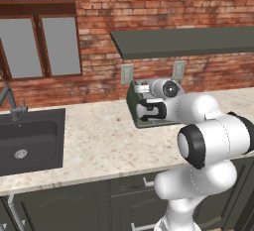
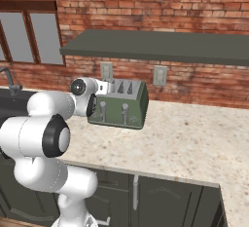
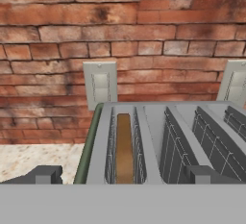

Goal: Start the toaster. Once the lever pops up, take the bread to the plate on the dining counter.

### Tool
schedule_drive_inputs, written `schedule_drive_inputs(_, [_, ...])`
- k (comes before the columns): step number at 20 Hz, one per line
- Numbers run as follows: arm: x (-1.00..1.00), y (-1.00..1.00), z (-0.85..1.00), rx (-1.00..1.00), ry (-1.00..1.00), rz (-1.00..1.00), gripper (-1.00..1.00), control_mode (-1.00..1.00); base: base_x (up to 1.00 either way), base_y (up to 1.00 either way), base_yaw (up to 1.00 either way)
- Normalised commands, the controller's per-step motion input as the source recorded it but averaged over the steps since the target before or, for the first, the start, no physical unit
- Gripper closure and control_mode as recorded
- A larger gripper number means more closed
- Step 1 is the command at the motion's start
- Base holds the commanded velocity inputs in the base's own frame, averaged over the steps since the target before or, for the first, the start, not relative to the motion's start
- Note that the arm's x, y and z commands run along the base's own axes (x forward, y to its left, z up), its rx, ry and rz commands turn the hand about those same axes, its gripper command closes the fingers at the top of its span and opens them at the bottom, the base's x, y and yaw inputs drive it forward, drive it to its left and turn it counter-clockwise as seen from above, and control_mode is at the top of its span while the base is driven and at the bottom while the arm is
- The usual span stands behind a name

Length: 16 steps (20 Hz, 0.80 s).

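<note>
The sage-green toaster stands on the stone worktop against the brick wall, with two silver levers on its front. In the hand view I look down on its grey top. The brown bread sits deep in the leftmost slot. My gripper is open in front of the toaster, by its left lever, holding nothing. In the left base view my arm hides much of the toaster. The plate and the dining counter are out of view.
A dark sink with a faucet lies at the worktop's left. A dark shelf hangs above the toaster. Two wall outlets sit behind it. Bare worktop stretches to the toaster's right.
</note>
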Motion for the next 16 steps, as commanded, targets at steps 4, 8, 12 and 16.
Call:
schedule_drive_inputs(4, [0.0,0.0,0.0,0.0,0.0,0.0,-1.0,-1.0,0.0,0.0,0.0])
schedule_drive_inputs(8, [0.0,0.0,0.0,0.0,0.0,0.0,-1.0,-1.0,0.0,0.0,0.0])
schedule_drive_inputs(12, [0.0,0.0,0.0,0.0,0.0,0.0,-1.0,-1.0,0.0,0.0,0.0])
schedule_drive_inputs(16, [0.0,0.0,0.0,0.0,0.0,0.0,-1.0,-1.0,0.0,0.0,0.0])
